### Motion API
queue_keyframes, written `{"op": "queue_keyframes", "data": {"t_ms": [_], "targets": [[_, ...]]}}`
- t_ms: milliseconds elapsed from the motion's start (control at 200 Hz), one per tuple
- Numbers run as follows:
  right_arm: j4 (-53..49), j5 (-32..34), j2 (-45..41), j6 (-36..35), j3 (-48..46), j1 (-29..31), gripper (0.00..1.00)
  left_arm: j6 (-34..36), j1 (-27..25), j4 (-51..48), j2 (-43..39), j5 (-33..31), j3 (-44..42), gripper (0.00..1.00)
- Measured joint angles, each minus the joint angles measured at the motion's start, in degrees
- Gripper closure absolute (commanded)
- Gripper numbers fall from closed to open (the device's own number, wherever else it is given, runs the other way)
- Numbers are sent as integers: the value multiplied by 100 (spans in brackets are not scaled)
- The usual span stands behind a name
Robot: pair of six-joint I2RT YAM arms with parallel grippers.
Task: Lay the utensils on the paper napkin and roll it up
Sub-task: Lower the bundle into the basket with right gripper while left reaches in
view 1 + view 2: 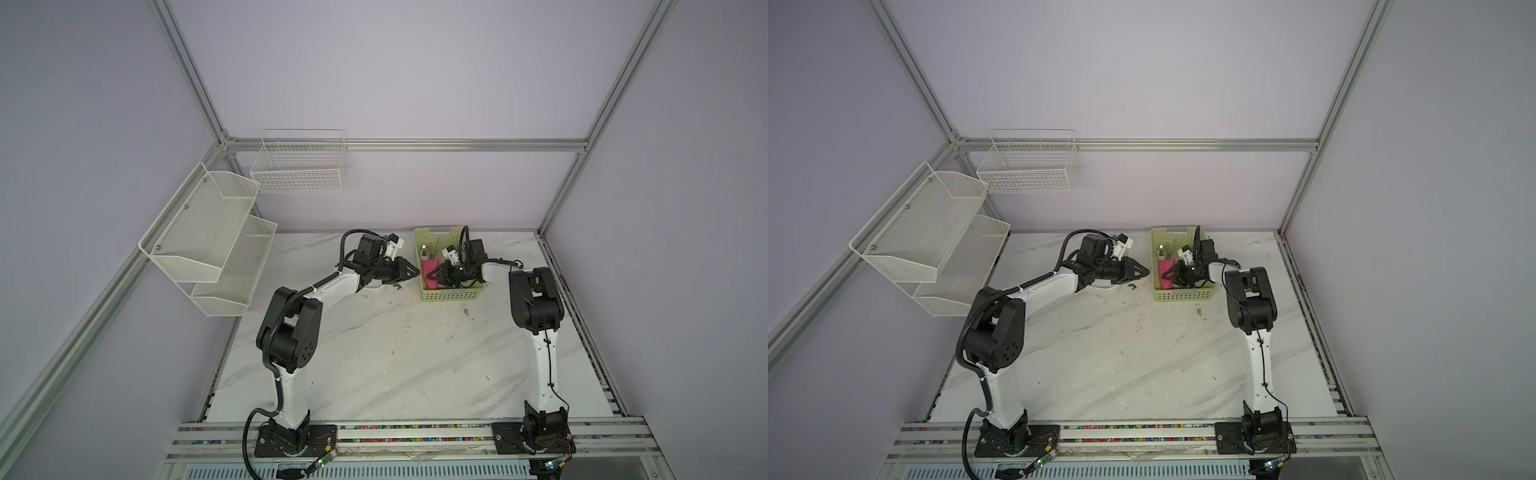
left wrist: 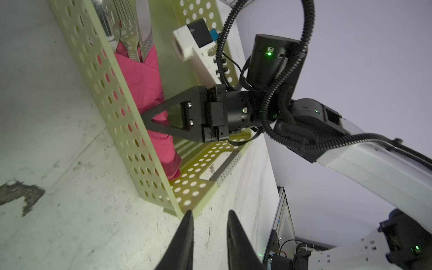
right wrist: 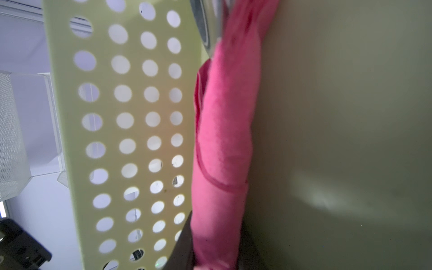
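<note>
Far left, on the wall: a two-tier mesh shelf [image 1: 199, 232], with a white wire basket [image 1: 299, 166] beside it. The left arm [image 1: 332, 286] reaches over the marble worktop [image 1: 374, 353] toward the back.

Left jaws: parted by a narrow gap, nothing between them. The fingertips [image 2: 187, 236] hang just outside the left wall of the green perforated basket [image 1: 449, 296]. Cannot tell whether they touch it.

Inside the basket, along that left wall, lies the paper napkin [image 1: 429, 268], pink and rolled into a tube, lengthwise front to back. The utensils [image 2: 131, 35] sit inside the roll. Only their shiny metal heads stick out at the far end; the handles are hidden.

Right jaws: down in the basket, closed across the roll's nearer half, with the paper pinched between the dark fingers [image 2: 163, 119]. The right arm [image 1: 540, 365] bends in from the right edge.
</note>
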Motion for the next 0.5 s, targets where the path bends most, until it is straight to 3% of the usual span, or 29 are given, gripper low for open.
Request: {"op": "queue_keyframes", "data": {"t_ms": [185, 500], "targets": [[461, -136, -59, 236, -326, 11, 100, -146, -127, -468, 820, -608, 997, 84], [1432, 26, -470, 918, -1224, 271, 100, -208, -323, -1244, 1488, -1235, 2295, 91]]}}
